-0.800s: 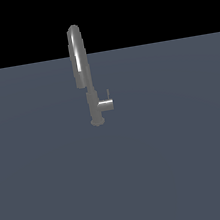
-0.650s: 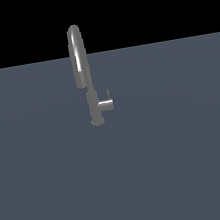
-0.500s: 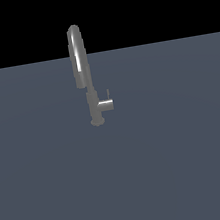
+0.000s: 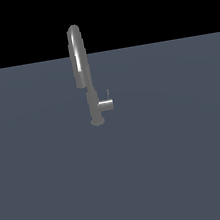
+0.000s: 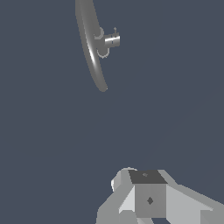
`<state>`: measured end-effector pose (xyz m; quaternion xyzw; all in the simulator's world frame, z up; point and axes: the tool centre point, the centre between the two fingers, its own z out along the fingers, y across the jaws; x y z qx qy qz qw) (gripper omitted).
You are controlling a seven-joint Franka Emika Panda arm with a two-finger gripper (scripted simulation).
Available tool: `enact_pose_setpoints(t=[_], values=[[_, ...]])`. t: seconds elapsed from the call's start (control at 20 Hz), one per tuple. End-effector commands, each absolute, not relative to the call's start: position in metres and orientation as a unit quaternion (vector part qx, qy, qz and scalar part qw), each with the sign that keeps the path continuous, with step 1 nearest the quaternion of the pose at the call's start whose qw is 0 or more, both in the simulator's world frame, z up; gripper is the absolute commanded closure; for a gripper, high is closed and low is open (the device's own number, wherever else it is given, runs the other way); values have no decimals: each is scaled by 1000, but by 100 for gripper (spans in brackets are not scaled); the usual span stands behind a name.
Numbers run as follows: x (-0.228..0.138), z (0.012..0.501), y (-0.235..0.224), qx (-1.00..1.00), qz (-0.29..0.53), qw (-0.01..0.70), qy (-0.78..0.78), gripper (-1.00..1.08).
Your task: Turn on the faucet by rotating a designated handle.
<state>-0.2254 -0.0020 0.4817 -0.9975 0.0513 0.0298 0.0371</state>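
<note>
The faucet (image 4: 88, 80) stands upright on the grey desk (image 4: 181, 161), toward its far edge, with the short side stub carrying the handle (image 4: 108, 94), a thin rod pointing up from the stub's tip. The arm does not show in the exterior view; the wrist view shows part of the end effector (image 5: 151, 199) well apart from the faucet, but whether its fingers are spread or closed I cannot tell. This looks like the approach step: the next move calls for closing in on the handle, not the spout.
</note>
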Motion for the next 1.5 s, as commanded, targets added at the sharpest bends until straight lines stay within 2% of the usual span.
enact_pose_setpoints(t=[0.0, 1.45], values=[[-215, 479, -1, -996, 42, 48, 62, 108], [-50, 405, 1, -913, 235, 229, 241, 108]])
